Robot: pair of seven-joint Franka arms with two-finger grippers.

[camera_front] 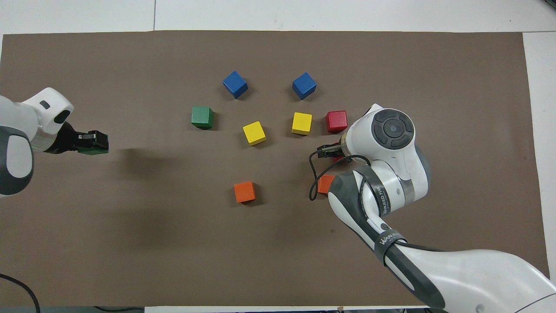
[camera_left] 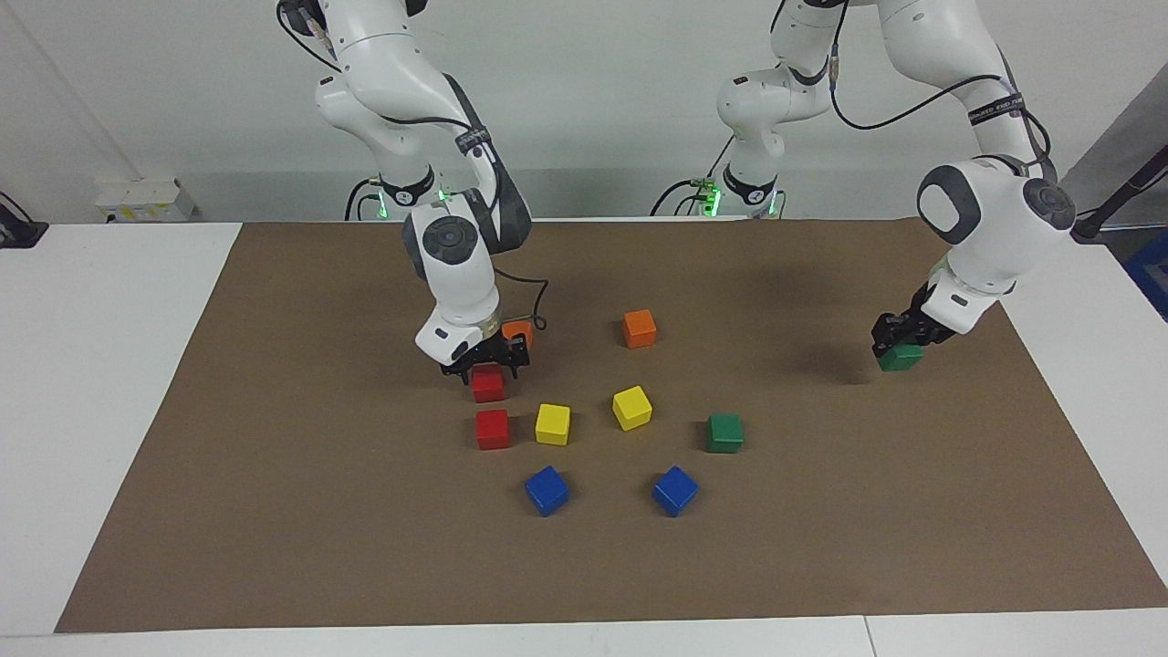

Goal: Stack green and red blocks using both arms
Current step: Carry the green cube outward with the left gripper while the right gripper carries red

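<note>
My left gripper (camera_left: 897, 348) is shut on a dark green block (camera_left: 902, 359), held just above the brown mat toward the left arm's end of the table; in the overhead view this gripper (camera_front: 94, 142) and its green block (camera_front: 92, 150) are over the mat's left part. The other green block (camera_left: 724, 432) rests on the mat. My right gripper (camera_left: 484, 363) is low over a red block (camera_left: 488, 387), right at its top. In the overhead view the right wrist hides most of that block. A second red block (camera_left: 493, 429) lies just farther from the robots.
Two yellow cubes (camera_left: 552, 424) (camera_left: 631, 407) and two blue cubes (camera_left: 547, 490) (camera_left: 675, 490) lie between the red and green blocks. One orange cube (camera_left: 639, 328) stands nearer the robots; another (camera_left: 517, 329) is half hidden by the right gripper. White table borders the mat (camera_left: 274, 511).
</note>
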